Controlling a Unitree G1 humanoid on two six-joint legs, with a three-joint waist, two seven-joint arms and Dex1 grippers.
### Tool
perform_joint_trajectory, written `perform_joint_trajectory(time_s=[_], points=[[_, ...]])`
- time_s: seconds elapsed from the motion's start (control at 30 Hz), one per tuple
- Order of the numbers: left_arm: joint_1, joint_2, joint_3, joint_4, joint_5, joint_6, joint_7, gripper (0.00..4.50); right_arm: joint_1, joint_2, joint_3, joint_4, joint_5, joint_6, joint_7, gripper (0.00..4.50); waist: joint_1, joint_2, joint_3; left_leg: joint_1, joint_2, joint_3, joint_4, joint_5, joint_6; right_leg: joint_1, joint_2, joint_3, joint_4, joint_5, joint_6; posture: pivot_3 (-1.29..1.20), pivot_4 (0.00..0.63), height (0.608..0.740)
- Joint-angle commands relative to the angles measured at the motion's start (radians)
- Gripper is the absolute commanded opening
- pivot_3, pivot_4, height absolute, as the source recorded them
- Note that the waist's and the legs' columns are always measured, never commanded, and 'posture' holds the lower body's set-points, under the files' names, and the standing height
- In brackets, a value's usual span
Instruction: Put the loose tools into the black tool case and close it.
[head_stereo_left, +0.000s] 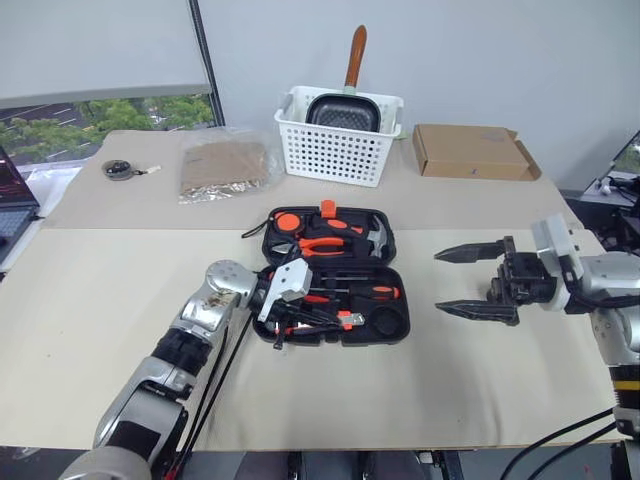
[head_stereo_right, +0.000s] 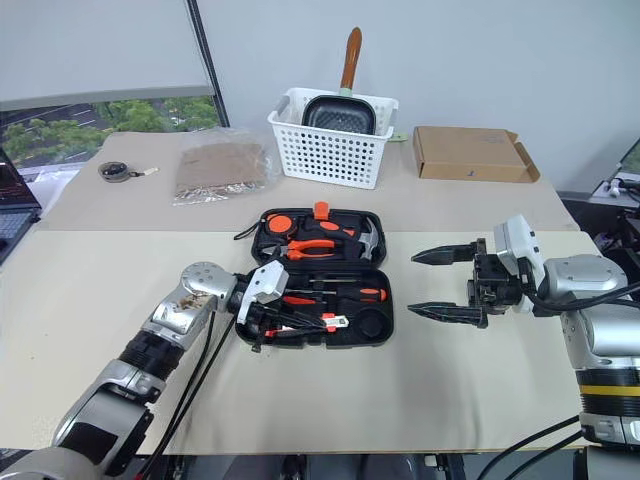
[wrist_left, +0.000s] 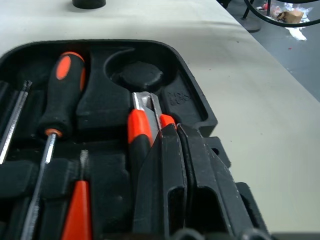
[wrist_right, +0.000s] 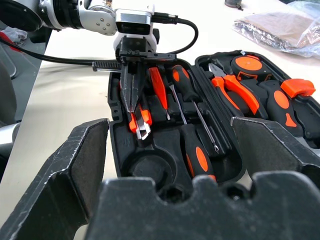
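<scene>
Inside one black tool case (head_stereo_left: 385, 330) — two long-shafted screwdrivers (wrist_right: 192, 112).

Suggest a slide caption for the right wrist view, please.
Left tool shut over utility knife in open black tool case.

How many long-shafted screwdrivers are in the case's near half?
2: both black-and-orange-handled screwdrivers lie side by side in the black moulded plastic case's near half, one handle towards the left gripper, one reversed. Others may be hidden.
</scene>
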Motion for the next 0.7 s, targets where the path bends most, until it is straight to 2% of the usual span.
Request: perform_joint_trajectory(time_s=[0.03, 0.17, 0.47, 0.7], points=[[-0.027, -0.028, -0.021, 0.106, 0.061, -0.032, 0.025, 0.09, -0.008, -0.016, -0.030, -0.019, 0.003, -0.024, 0.004, 4.50, 0.003, 0.001, 0.000, 0.000, 0.000, 0.000, 0.000, 0.000, 0.000, 0.000, 0.000, 0.000, 0.000, 0.000, 0.001, 0.00, 0.150, 0.700], [-0.029, -0.083, -0.020, 0.170, 0.046, -0.011, 0.001, 0.09, -0.009, -0.010, -0.027, -0.019, 0.003, -0.024, 0.000, 4.50, 0.010, 0.005, -0.003, 0.000, 0.000, 0.000, 0.003, 0.002, 0.002, 0.001, -0.002, 0.000, 0.000, 0.002, 0.004, 0.00, 0.150, 0.700], [-0.076, -0.121, -0.059, 0.344, 0.138, -0.046, -0.037, 0.09, -0.002, -0.019, -0.030, -0.022, -0.001, -0.023, -0.002, 4.50, 0.018, 0.008, -0.005, -0.001, 0.000, -0.001, 0.009, -0.001, 0.007, 0.001, -0.002, -0.001, -0.002, 0.003, 0.006, 0.00, 0.150, 0.700], [-0.074, -0.128, 0.006, 0.279, 0.118, -0.087, 0.045, 0.09, 0.036, -0.060, -0.055, 0.011, -0.077, -0.059, -0.061, 4.50, 0.019, 0.009, -0.006, -0.001, 0.000, -0.001, 0.010, -0.002, 0.008, 0.001, -0.003, -0.001, -0.003, 0.004, 0.008, 0.00, 0.150, 0.700]])
